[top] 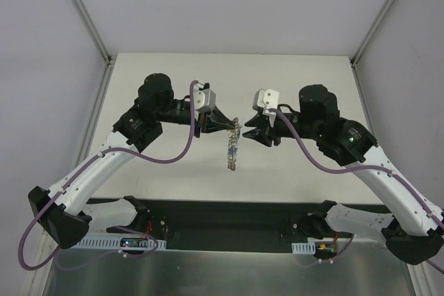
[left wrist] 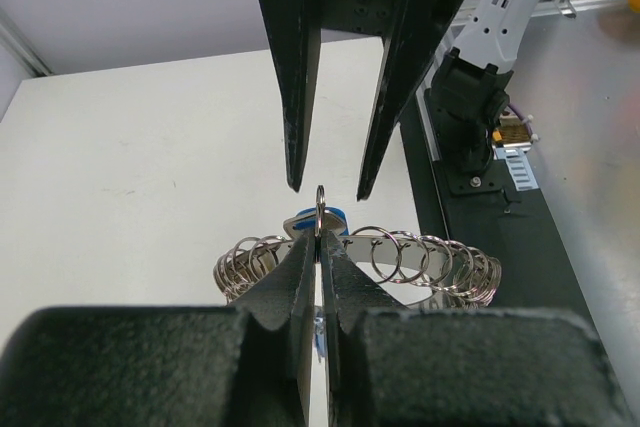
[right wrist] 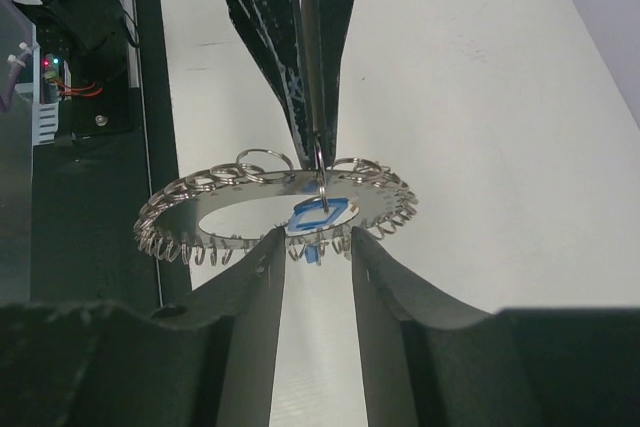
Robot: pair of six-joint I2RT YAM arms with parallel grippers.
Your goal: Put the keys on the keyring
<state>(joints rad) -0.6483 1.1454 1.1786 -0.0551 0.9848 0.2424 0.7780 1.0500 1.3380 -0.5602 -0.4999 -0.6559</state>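
Keyring (top: pixel 233 147) is hanging edge-on above the table (top: pixel 173 81), between both tools.
Blue key (right wrist: pixel 322 215) is sitting at the keyring's rim; left tool (left wrist: pixel 320 247) is clamping tight on the keyring there; right tool (right wrist: pixel 315 242) is facing it, jaws narrowly parted, still short of the rim beside the blue key.

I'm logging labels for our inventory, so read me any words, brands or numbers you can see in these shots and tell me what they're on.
No text can be read in any view.
The keyring and the blue key show no lettering.
The circuit boards at the arm bases are too small to show any print.
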